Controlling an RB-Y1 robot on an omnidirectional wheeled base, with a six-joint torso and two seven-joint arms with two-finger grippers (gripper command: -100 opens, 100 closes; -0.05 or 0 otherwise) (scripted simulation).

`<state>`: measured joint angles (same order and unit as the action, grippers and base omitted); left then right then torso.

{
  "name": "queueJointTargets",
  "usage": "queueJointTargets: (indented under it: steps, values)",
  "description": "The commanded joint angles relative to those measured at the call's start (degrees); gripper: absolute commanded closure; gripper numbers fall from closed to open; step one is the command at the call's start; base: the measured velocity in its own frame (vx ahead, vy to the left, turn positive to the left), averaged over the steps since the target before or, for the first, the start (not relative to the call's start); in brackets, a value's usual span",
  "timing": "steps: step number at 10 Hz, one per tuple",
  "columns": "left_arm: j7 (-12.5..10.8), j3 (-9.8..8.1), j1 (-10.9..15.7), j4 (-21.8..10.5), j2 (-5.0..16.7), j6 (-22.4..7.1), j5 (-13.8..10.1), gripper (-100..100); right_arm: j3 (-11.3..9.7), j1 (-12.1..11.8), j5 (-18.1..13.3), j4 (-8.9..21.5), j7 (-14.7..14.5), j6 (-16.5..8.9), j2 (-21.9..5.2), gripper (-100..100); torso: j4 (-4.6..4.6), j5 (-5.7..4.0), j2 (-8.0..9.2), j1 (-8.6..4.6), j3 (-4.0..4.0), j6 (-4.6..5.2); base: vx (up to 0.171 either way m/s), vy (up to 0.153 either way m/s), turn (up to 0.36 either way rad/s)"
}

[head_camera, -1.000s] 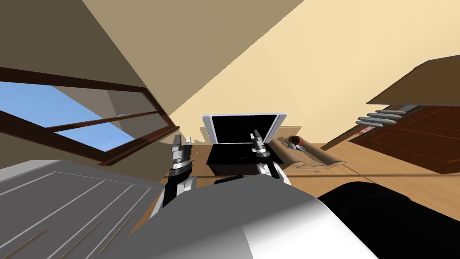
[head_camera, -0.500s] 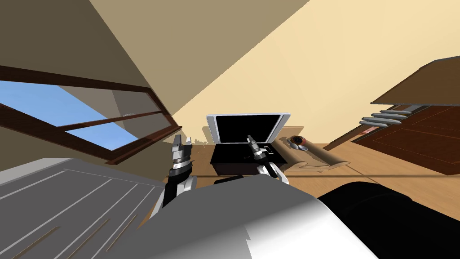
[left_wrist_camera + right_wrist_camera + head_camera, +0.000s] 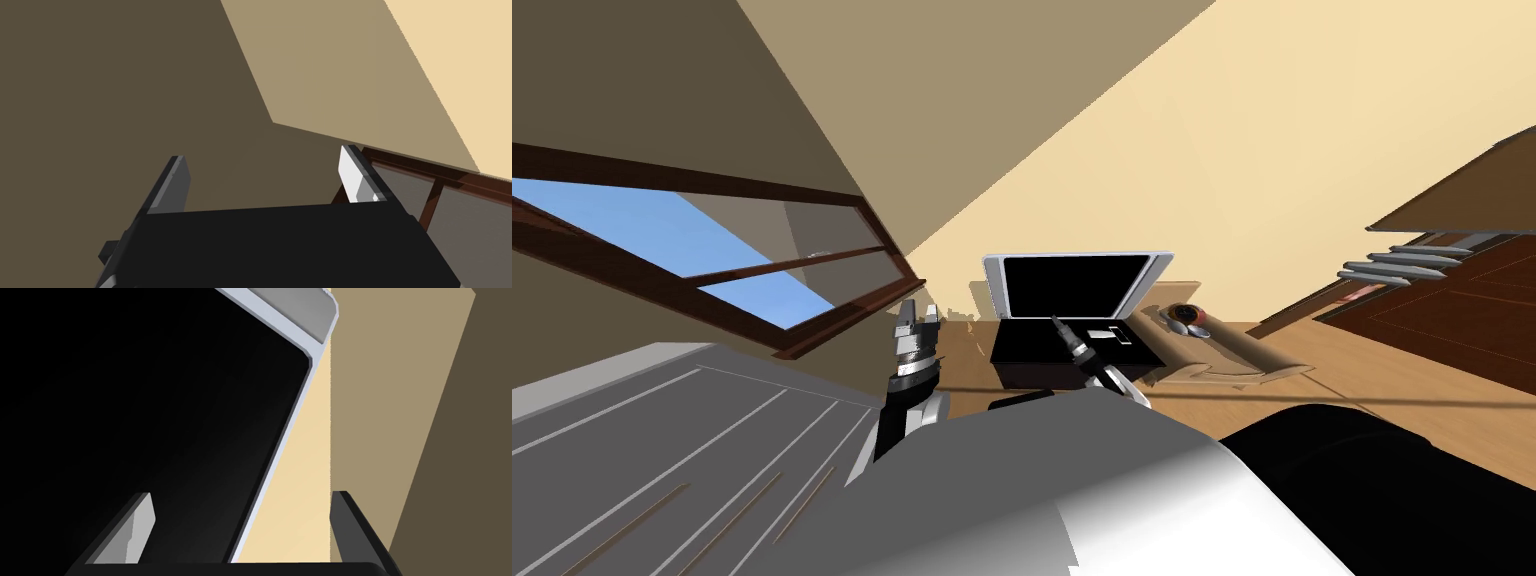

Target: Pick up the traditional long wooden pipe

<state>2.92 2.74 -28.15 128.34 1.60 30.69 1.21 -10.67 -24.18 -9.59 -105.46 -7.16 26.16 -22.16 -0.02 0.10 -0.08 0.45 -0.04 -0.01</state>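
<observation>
Overhead, no pipe can be made out; a broad tan sheet with curled edges lies just right of the open laptop, with separate dark red and grey things on it. The right gripper hangs over the laptop's keyboard; the left gripper is raised left of the laptop. At the left wrist, the fingers stand wide apart, empty. At the right wrist, the fingers are likewise spread, holding nothing, facing the laptop's black screen.
</observation>
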Motion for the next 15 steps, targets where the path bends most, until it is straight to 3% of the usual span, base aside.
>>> queueJointTargets:
  steps: [1, 2, 3, 5, 6, 8, 9, 12, 14, 15]
  values:
    - [0.0, 0.00, 0.0, 0.0, 0.0, 0.0, 0.0, 0, -1.2, 0.8, -0.6, 2.3, -1.3, -0.8, -0.7, -100, 0.00, 0.00, 0.00, 0.00, 0.00, 0.00, 0.003, 0.103, 0.015]
    - [0.0, 0.00, 0.0, 0.0, 0.0, 0.0, 0.0, 0, -2.9, 1.3, -1.5, 4.5, -3.1, -1.1, -2.2, -100, 0.01, 0.00, 0.05, -0.07, 0.02, 0.02, 0.003, 0.091, 0.066]
    - [0.0, 0.00, 0.0, 0.0, 0.0, 0.0, 0.0, 0, -2.9, 1.3, -1.5, 5.2, -3.1, -1.1, -2.2, -100, 0.01, -0.02, 0.06, -0.09, 0.03, 0.00, 0.002, 0.069, 0.024]
    - [0.0, 0.00, 0.0, 0.0, 0.0, 0.0, 0.0, 0, -6.3, 2.6, -3.2, 9.6, -6.6, -1.7, -5.3, -100, 0.02, -0.04, 0.07, -0.20, 0.04, 0.00, 0.001, 0.091, 0.091]
    - [0.0, 0.00, 0.0, 0.0, 0.0, 0.0, 0.0, 0, -6.3, 2.6, -3.2, 11.1, -6.8, -1.7, -5.3, -100, 0.01, -0.01, 0.06, -0.07, 0.04, 0.00, 0.012, 0.084, 0.037]
    - [0.0, -0.01, 0.0, 0.0, 0.0, 0.0, 0.0, 0, -9.9, 4.0, -5.0, 15.7, -10.6, -2.3, -8.3, -100, 0.01, -0.03, 0.01, -0.20, 0.01, 0.00, 0.015, 0.077, 0.121]
    - [0.0, 0.00, 0.0, 0.0, 0.0, 0.0, 0.0, 0, -9.9, 4.0, -5.0, 17.3, -10.6, -2.3, -8.3, -100, 0.01, -0.02, 0.04, -0.17, 0.02, 0.00, -0.003, 0.061, 0.055]
    - [0.0, -0.01, 0.0, 0.0, 0.0, 0.0, 0.0, 0, -13.4, 5.7, -6.7, 22.2, -14.5, -2.9, -11.3, -100, 0.03, -0.05, 0.10, -0.33, 0.06, 0.03, 0.002, 0.045, 0.092]
    - [0.0, -0.01, 0.0, 0.0, 0.0, 0.0, 0.0, 0, -13.4, 5.7, -6.7, 23.5, -14.5, -2.9, -11.3, -100, 0.02, -0.05, 0.08, -0.33, 0.05, 0.03, 0.005, 0.025, 0.026]
    - [0.0, -0.01, 0.0, 0.0, 0.0, 0.0, 0.0, 0, -15.2, 6.6, -7.6, 25.9, -16.5, -3.2, -12.8, -100, 0.02, -0.06, 0.09, -0.41, 0.06, 0.04, -0.002, 0.019, 0.142]
